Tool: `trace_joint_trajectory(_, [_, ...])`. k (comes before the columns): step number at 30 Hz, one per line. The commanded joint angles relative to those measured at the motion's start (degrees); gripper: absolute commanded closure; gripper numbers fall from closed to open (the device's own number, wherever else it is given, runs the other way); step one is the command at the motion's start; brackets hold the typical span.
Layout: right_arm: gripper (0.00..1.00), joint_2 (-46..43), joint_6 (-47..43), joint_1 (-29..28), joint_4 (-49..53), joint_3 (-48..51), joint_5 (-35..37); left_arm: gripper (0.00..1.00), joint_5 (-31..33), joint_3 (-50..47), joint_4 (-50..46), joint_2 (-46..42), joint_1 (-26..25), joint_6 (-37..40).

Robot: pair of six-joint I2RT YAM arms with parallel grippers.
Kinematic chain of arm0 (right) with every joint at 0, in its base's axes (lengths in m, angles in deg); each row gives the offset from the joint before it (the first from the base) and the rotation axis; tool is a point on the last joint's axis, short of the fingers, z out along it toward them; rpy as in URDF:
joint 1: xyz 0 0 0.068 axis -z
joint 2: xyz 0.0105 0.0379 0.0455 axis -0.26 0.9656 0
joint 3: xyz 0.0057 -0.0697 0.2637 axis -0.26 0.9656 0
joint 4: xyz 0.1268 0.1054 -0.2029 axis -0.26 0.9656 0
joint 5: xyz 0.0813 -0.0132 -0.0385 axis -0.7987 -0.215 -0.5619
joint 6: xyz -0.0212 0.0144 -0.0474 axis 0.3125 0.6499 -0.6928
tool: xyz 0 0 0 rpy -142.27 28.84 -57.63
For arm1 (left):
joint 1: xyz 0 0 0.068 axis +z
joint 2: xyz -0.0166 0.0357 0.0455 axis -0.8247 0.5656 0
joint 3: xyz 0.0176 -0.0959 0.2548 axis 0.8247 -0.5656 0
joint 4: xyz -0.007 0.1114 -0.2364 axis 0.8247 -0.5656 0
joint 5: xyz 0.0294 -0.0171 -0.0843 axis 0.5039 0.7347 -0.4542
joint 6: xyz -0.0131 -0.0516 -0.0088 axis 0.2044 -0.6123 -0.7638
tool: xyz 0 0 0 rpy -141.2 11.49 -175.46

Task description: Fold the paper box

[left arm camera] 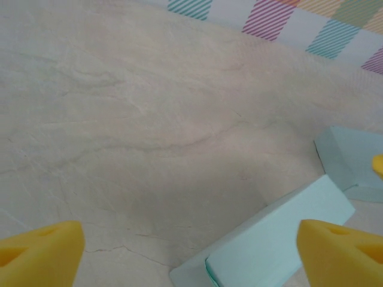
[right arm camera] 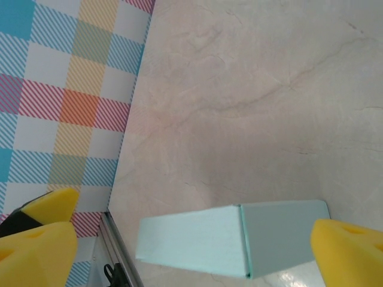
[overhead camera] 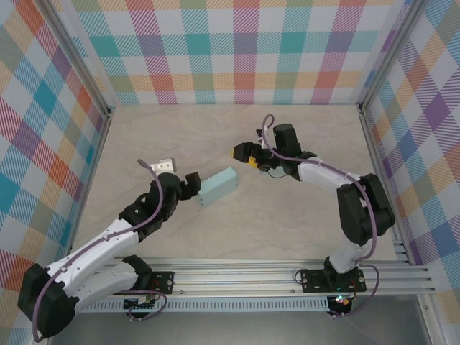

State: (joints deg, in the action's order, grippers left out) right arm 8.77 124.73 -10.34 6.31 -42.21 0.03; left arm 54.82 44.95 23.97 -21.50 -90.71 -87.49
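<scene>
As the paper box (overhead camera: 218, 186) lies shut on the table (overhead camera: 287, 230), seemingly folded, left gripper (overhead camera: 192, 185) just beside it and right gripper (overhead camera: 246, 155) just beyond it both stand open, empty.

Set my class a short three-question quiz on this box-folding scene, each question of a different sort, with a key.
1. True or false: the right end effector is clamped on the paper box.
2. Where is the paper box? A. Lying on the table, between the two arms. B. Standing on end at the table's near edge. C. Lifted into the air.
3. What colour are the fingers of the left end effector?

Key: 1. False; its jaws stand open and the box lies free. 2. A. 3. Yellow.
</scene>
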Motion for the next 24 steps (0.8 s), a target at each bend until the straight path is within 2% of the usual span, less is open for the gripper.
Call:
trace_joint_trajectory(1, [0.00, -4.9, -4.1, 0.2, 7.6, 0.8, 4.5, 0.00, -7.6, 4.6, -8.9, 1.0, 3.0, 5.5])
trace_joint_trajectory(3, [0.00, -7.9, -5.3, 0.3, 10.4, 1.7, 7.3, 0.00, -13.1, 6.5, -10.3, 2.1, 3.4, 10.9])
trace_joint_trajectory(6, [0.00, -12.4, -6.7, 0.3, 14.9, 2.9, 12.1, 0.00, -21.7, 9.8, -13.4, 5.6, 3.4, 24.6])
trace_joint_trajectory(12, [0.00, -20.3, -6.7, 0.3, 24.6, 4.0, 24.7, 0.01, -27.1, 14.0, -12.6, 15.0, 3.3, 40.9])
trace_joint_trajectory(17, [0.00, -27.1, -6.2, 0.3, 28.1, 5.8, 30.1, 0.01, -25.9, 20.5, -15.3, 24.0, 2.5, 46.7])
trace_joint_trajectory(24, [0.01, -34.6, -5.5, 0.3, 29.5, 8.2, 34.8, 0.07, -24.8, 26.7, -20.7, 32.4, 1.6, 49.6])
